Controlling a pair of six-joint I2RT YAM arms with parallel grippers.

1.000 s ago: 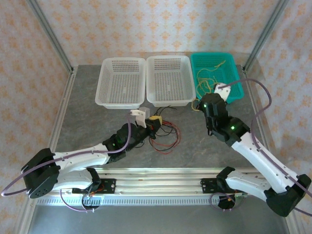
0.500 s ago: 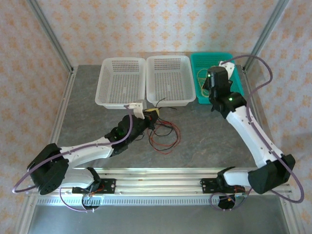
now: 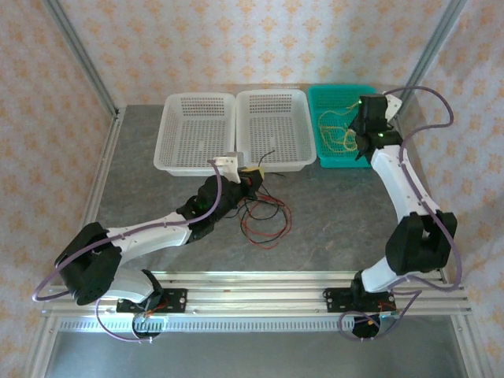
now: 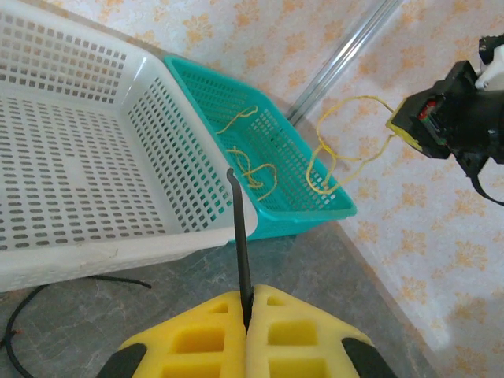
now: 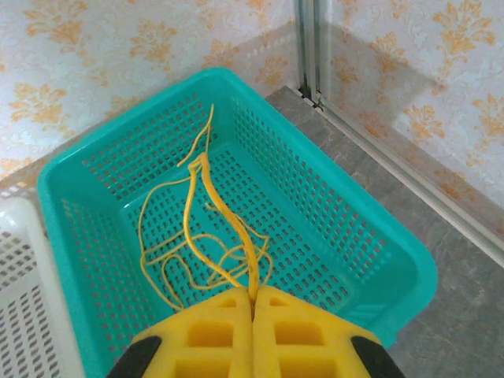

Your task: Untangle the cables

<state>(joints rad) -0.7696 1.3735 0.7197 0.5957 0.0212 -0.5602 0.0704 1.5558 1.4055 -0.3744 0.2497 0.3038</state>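
Patterned wallpaper and an aluminium frame enclose a grey bench [image 3: 339, 228]. Along its far edge stand a left white basket [image 3: 197, 98], a middle white basket [image 3: 272, 94] and, at the far right corner, a teal basket [image 5: 339, 228].

**Left end effector** [image 4: 246, 303]: closed on the black cable [image 4: 239, 228], just beside the near wall of the middle white basket. A short free end rises from the pads, tilted slightly, toward the far edge. The remainder runs the opposite way, toward the near edge, into the tangle [image 3: 264, 220] of thin red and black loops lying flat on the bench.

**Right end effector** [image 5: 253, 303]: closed on the yellow cable [image 5: 206, 193], raised above the teal basket. The strand hangs from the pads into the basket, where most of it lies in loose coils on the floor.

**Governing relation:** the tangle lies on the near-edge side of the left end effector, and the left arm is by far the nearer to it. The black cable's long axis runs near-to-far, so a pull toward the middle white basket would probably draw it lengthwise out of the red loops. Whether black and red are knotted or merely crossed cannot be resolved at this distance.
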